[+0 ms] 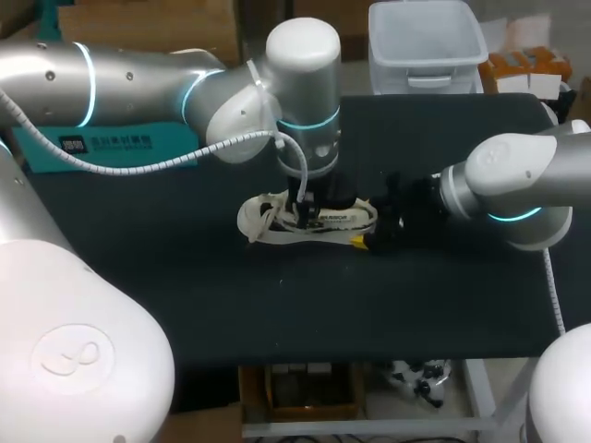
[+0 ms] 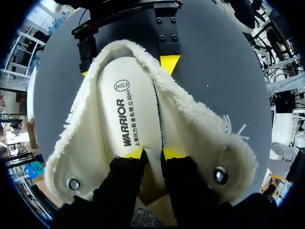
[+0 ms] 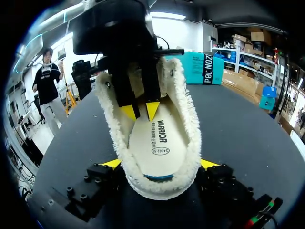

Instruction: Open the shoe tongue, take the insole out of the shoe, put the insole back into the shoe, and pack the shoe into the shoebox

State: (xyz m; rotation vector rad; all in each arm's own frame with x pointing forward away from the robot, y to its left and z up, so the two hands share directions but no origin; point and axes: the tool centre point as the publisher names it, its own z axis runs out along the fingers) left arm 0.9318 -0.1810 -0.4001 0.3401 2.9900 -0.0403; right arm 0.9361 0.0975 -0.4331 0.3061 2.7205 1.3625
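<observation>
Fingers still apart at the insole's side edge, left tool (image 2: 153,152) sits inside the shoe (image 1: 309,220) mid-tabletop (image 1: 185,277). Right tool (image 3: 160,163) clamps the heel from both sides. Looks like insole removal: next calls for a pinch and a steady upward pull.

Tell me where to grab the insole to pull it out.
Pinch the insole at its long side edge, coming straight down through the open top of the shoe; it lies flat, walled in by fleece, so only from above is it reachable.

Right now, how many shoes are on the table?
1. The shoe lies mid-table, its heel gripped by the right tool, the left tool inside it. No other shows.
</observation>
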